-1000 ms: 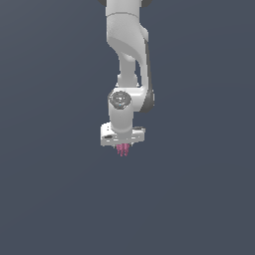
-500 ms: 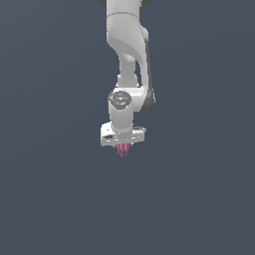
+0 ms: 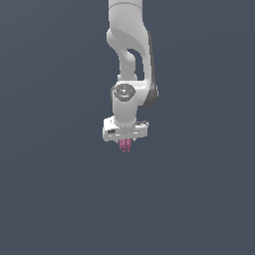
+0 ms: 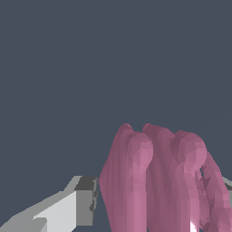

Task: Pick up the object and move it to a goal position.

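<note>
Object (image 3: 125, 145), pink and unlabelled, apparently sits pinched in the white end effector (image 3: 125, 144).

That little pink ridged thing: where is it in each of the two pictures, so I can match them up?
Exterior view: the pink object hangs just under the white gripper, near the picture's middle.
Wrist view: the object fills the foreground, close up.
Shared landmark: the gripper's finger beside the object.

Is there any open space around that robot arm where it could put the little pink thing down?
Almost everywhere. In the exterior view, plain grey ground spreads on both sides of the arm and below the gripper, with nothing else in sight. The only crowded spot is at the gripper itself, where the pink object sits between the fingers.
</note>
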`<move>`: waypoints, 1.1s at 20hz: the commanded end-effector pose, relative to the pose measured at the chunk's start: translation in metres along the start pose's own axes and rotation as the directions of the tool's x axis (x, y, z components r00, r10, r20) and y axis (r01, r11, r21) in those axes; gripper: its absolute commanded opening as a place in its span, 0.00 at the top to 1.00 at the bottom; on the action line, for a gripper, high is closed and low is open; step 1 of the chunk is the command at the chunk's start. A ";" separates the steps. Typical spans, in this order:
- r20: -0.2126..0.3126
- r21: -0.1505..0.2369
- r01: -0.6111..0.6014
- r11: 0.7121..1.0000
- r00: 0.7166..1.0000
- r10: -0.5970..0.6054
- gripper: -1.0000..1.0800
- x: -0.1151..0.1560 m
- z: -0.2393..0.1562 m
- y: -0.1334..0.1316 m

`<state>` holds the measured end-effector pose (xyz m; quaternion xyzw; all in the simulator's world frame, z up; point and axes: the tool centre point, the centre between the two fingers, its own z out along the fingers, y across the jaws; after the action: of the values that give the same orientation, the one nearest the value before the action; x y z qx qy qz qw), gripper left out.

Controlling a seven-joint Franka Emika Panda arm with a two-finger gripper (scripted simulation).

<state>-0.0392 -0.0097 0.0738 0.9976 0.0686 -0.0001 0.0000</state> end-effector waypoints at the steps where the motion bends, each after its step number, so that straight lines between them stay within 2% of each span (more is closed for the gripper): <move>1: -0.001 0.000 0.000 1.000 1.000 0.000 1.00 -0.005 -0.011 -0.008; 22: 0.000 -0.002 0.000 1.000 1.000 0.000 1.00 -0.074 -0.145 -0.105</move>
<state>-0.1221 0.0788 0.2110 0.9976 0.0691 0.0004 0.0011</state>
